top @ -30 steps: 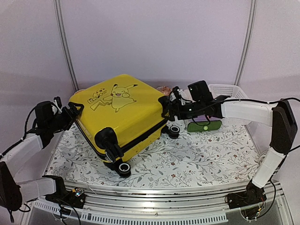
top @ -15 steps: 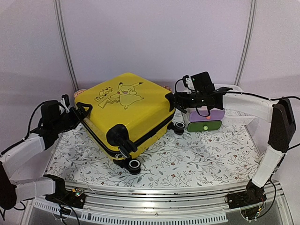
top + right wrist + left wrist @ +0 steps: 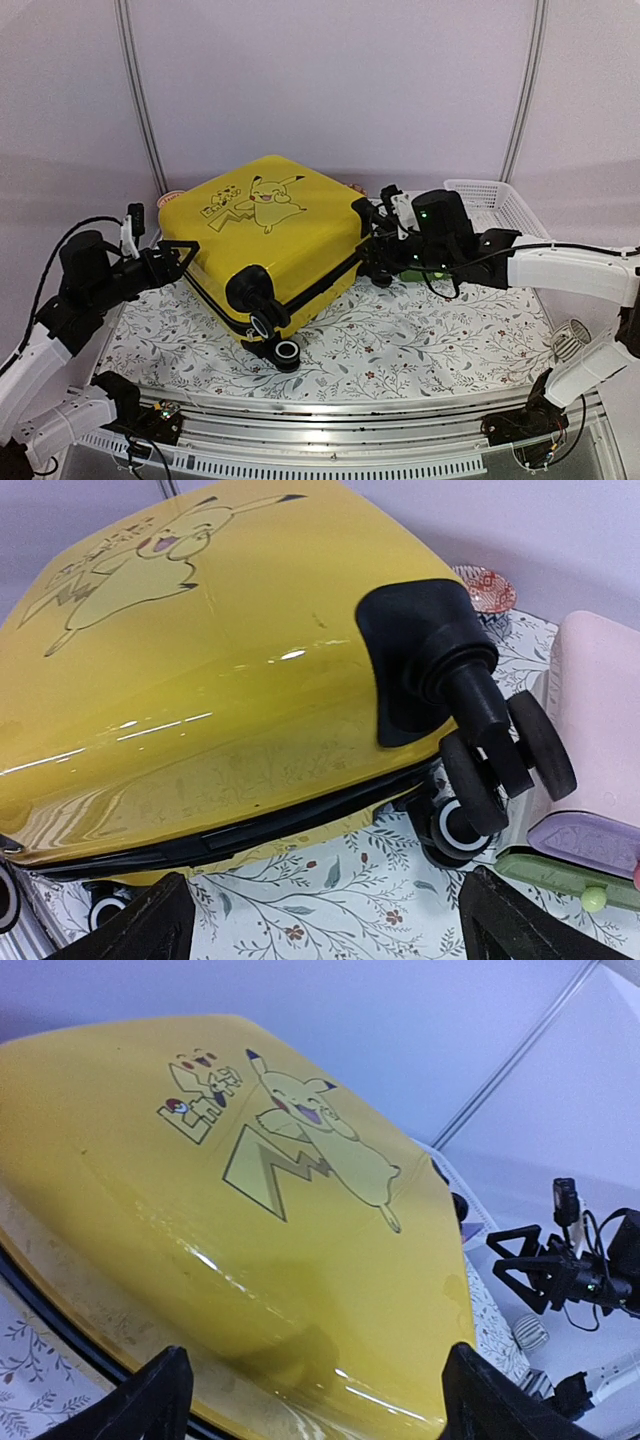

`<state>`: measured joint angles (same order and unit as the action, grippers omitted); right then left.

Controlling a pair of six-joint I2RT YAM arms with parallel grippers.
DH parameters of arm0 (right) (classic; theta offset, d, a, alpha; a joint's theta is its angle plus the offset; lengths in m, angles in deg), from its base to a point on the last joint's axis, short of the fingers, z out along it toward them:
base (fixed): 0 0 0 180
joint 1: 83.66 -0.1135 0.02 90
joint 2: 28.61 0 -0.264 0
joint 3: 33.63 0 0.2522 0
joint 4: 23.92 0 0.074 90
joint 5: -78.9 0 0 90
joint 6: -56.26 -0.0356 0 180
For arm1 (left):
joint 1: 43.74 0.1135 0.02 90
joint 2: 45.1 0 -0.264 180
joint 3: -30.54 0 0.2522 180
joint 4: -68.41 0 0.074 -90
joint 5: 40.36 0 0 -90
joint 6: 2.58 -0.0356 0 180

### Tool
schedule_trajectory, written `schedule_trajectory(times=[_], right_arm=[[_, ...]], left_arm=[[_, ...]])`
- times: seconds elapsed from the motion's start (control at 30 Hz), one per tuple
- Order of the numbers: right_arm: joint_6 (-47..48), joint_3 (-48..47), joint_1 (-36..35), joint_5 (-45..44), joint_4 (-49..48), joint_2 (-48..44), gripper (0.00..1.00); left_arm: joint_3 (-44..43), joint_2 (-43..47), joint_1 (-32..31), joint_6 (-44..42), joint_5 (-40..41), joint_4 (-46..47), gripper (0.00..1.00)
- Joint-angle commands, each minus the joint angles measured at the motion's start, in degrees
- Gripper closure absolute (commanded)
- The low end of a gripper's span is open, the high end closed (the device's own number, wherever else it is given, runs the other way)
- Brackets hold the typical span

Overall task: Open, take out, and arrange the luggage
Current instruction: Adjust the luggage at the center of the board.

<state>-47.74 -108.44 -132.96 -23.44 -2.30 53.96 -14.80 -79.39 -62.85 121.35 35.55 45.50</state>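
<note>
1 suitcase (image 3: 270,240), closed, lying flat with the cartoon side up on the flowered table cover (image 3: 440,340). It sits left of centre and is turned diagonally, with one wheel corner pointing to the near edge.
Wheels: 2 show at the near corner in the top view. The right wrist view shows a twin wheel (image 3: 510,760) at the right-hand corner, one more below it, and one at the lower left.
Other items, 1 each: white basket (image 3: 490,205) far right, pink-and-green drawer box (image 3: 600,740) just beside the right-corner wheels, small patterned bowl (image 3: 487,585) behind that corner.
2 grippers:
- Left gripper (image 3: 175,258) is at the suitcase's left edge with its fingers (image 3: 160,1390) spread wide and the shell in front of them. Can't tell if they touch it.
- Right gripper (image 3: 368,255) is at the right corner by the wheels, fingers (image 3: 140,920) spread wide, holding nothing.

Room: bare cover across the near right half. The suitcase's far edge is near the back wall. The box and basket crowd the far right.
</note>
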Motion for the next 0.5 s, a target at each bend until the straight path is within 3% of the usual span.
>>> schedule_trajectory(times=[0.0,0.23,0.47], right_arm=[[0.6,4.0,-2.7,0.1,-6.2,-2.5,0.06],[-3.0,12.4,-7.7,4.2,-15.4,-4.1,0.10],[-7.1,19.6,-13.8,7.3,-28.8,-2.8,0.11]], left_arm=[[4.6,5.6,-3.9,0.6,-0.6,-4.0,0.14],[13.4,9.6,-9.2,9.3,-2.3,1.1,0.21],[21.5,11.6,-21.6,11.1,1.3,9.9,0.30]])
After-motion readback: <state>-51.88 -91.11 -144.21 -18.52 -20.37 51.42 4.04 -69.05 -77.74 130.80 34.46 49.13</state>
